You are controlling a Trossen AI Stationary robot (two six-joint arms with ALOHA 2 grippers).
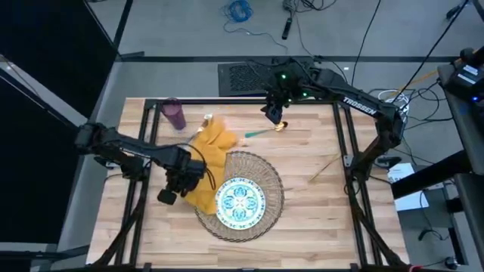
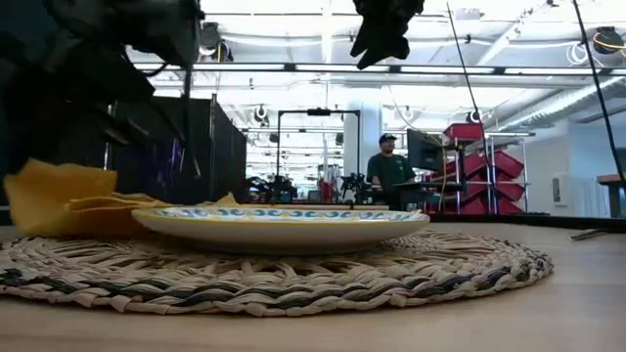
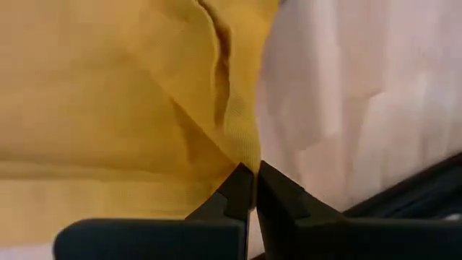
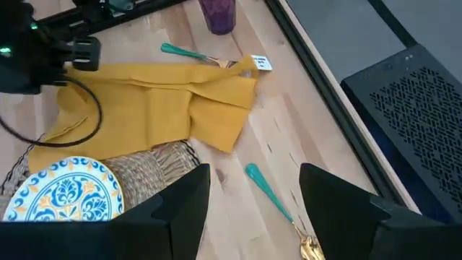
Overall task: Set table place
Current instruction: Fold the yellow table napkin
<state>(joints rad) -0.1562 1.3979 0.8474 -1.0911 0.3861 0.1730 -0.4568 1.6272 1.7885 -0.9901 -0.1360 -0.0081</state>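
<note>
The table [image 1: 318,219] is a light butcher-block top inside black rails. Near its middle lies the mat [image 1: 268,177] with the plate [image 1: 240,202] on its near part. The napkin [image 1: 212,147] sprawls from the mat's left edge toward the far side, one end tucked under the plate's left rim and rumpled. The cup [image 1: 175,115] stands upright by the far-left rail, apart from the napkin. A teal-handled spoon [image 1: 263,131] lies on bare wood beyond the mat, its gold bowl toward my right gripper. A second teal-handled piece [image 4: 189,55] lies at the napkin's far edge; I cannot tell what kind. A thin gold piece [image 1: 324,168] lies alone on the right side of the table.

Beyond the table the low view shows an open workshop with ceiling lights, red bins and a person [image 2: 389,168] standing far off.

My left gripper [image 1: 168,196] is low at the napkin's left end, beside the plate; its fingers [image 3: 238,191] are pinched together on the yellow cloth's edge. My right arm reaches in from the far right, and my right gripper [image 1: 274,115] hangs above the spoon's bowl, fingers [image 4: 180,206] spread wide and holding nothing.
</note>
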